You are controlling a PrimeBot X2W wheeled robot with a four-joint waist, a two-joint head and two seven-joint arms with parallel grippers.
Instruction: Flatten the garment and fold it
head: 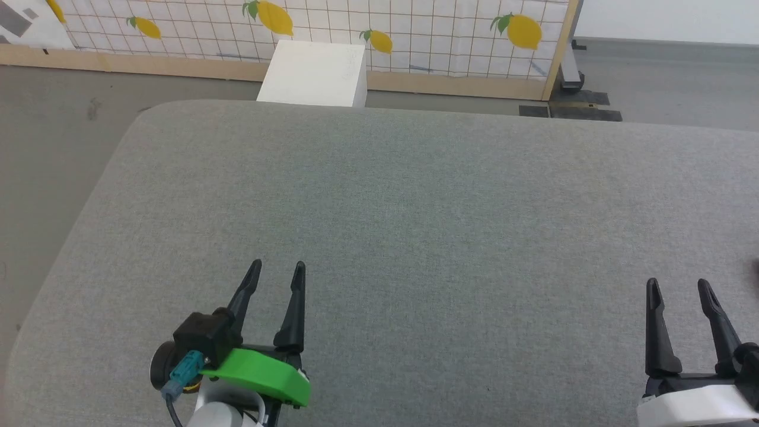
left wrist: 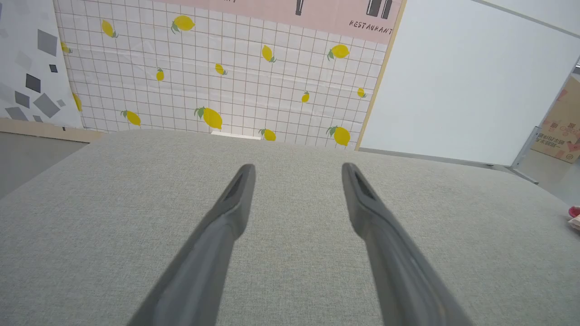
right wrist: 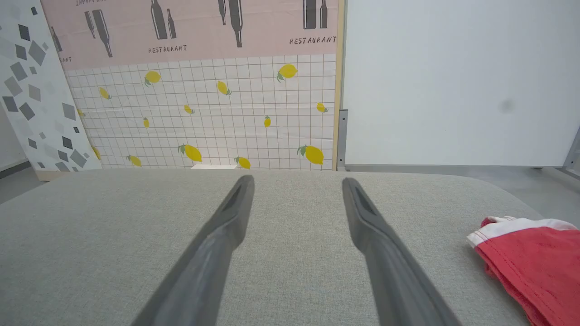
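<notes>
The garment [right wrist: 534, 262], red cloth with a white trimmed edge, lies bunched on the grey padded surface at the lower right of the right wrist view, to the right of my right gripper. A small red and pale bit of it [left wrist: 574, 216] peeks in at the right edge of the left wrist view. My left gripper [head: 277, 268] stands open at the lower left of the head view, nothing between its fingers. At the lower right my right gripper [head: 678, 286] is open too, also empty. Both hover well above the surface, fingers pointing away from me.
The grey cushioned table [head: 415, 207] has rounded corners and a left edge dropping to the floor. A white box [head: 314, 71] stands behind its far edge, before a lemon-patterned partition [head: 415, 29]. A white panel [right wrist: 453, 81] stands at the back right.
</notes>
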